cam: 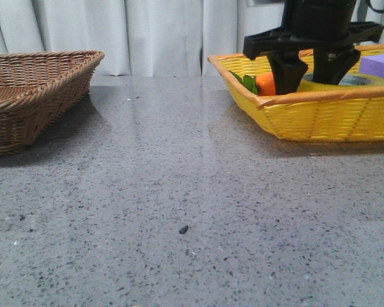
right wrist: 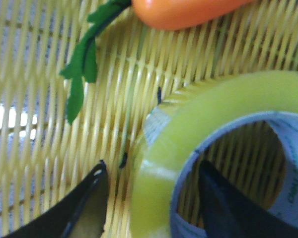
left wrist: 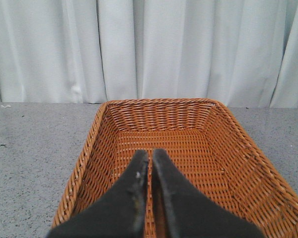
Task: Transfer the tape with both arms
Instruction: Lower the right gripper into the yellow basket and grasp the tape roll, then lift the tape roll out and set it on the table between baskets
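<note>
The tape (right wrist: 213, 114), a translucent yellow roll with a white core, lies flat in the yellow basket (cam: 320, 115); its top shows in the front view (cam: 352, 80). My right gripper (right wrist: 151, 171) is open and straddles the roll's wall, one finger (right wrist: 84, 208) outside it and the other inside the core, with gaps on both sides. In the front view the right gripper (cam: 313, 70) reaches down into the basket. My left gripper (left wrist: 150, 154) is shut and empty, above the brown wicker basket (left wrist: 238, 129).
An orange toy carrot (cam: 265, 83) with green leaves and a purple block (cam: 381, 66) share the yellow basket. The brown basket (cam: 32, 96) stands at the far left. Grey speckled table (cam: 179, 192) lies between; white curtains hang behind.
</note>
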Controlling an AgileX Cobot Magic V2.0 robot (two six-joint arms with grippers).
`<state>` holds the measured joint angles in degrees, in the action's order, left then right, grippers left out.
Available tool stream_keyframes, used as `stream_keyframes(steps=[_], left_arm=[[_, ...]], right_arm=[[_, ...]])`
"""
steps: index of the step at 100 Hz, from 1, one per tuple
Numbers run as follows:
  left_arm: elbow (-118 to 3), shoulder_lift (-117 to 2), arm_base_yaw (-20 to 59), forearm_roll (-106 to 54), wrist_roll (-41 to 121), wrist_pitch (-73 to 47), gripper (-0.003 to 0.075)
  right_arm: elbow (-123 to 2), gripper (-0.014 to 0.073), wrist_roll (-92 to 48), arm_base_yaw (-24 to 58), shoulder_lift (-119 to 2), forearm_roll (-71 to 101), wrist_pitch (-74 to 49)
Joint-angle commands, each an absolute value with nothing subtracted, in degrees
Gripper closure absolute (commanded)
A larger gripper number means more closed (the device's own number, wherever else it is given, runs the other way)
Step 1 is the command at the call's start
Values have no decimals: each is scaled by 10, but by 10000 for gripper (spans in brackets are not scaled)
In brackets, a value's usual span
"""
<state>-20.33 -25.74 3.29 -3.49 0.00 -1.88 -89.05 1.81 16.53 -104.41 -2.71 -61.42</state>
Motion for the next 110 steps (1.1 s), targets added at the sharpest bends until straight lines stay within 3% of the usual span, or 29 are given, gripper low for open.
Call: stream_keyframes(steps=[1, 10, 29, 49, 73, 92, 110], left_arm=[[-225, -264, 38, -39, -4, 32, 741], [-225, -264, 38, -39, -4, 32, 741], [-225, -264, 38, -39, -4, 32, 741], [-225, -264, 38, -39, -4, 32, 741], [-225, -264, 38, -39, -4, 32, 741], [-225, -264, 38, -39, -4, 32, 741], [-225, -264, 38, -39, -4, 32, 741]], right_arm=[[-910, 271, 13, 165, -1022, -30, -608], [-910, 355, 13, 165, -1022, -30, -608], [-910, 668, 13, 165, -1022, -30, -608], [-935, 668, 13, 165, -1021, -30, -631], [-1078, 668, 4, 181, -1021, -30, -719], [-1188, 668, -6, 260, -1021, 13, -751], [-1203, 668, -6, 358, -1032, 23, -738]])
